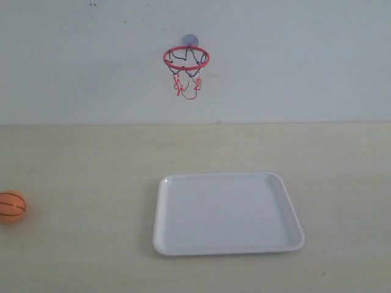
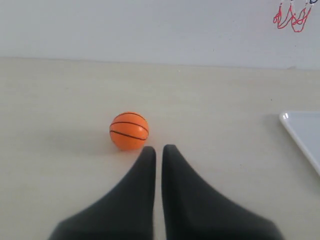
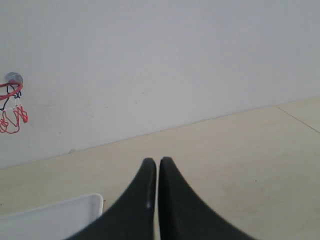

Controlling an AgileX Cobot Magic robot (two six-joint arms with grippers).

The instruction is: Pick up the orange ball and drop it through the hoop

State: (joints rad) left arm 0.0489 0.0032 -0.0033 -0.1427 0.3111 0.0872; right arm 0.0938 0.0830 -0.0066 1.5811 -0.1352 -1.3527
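Note:
The orange ball (image 1: 11, 206) rests on the tabletop at the far left edge of the exterior view. In the left wrist view the orange ball (image 2: 129, 131) lies just beyond and a little to one side of my left gripper (image 2: 158, 148), which is shut with nothing in it. The hoop (image 1: 186, 58), a red ring with a black-and-red net, hangs on the back wall above the table. Part of the hoop's net (image 2: 291, 18) shows in the left wrist view, and the hoop (image 3: 11, 95) shows in the right wrist view. My right gripper (image 3: 158, 160) is shut and empty over bare table.
A white tray (image 1: 227, 243) lies flat at the middle of the table, below the hoop. A corner of the tray (image 2: 305, 135) shows in the left wrist view, and another corner of the tray (image 3: 60, 215) beside my right gripper. Neither arm appears in the exterior view.

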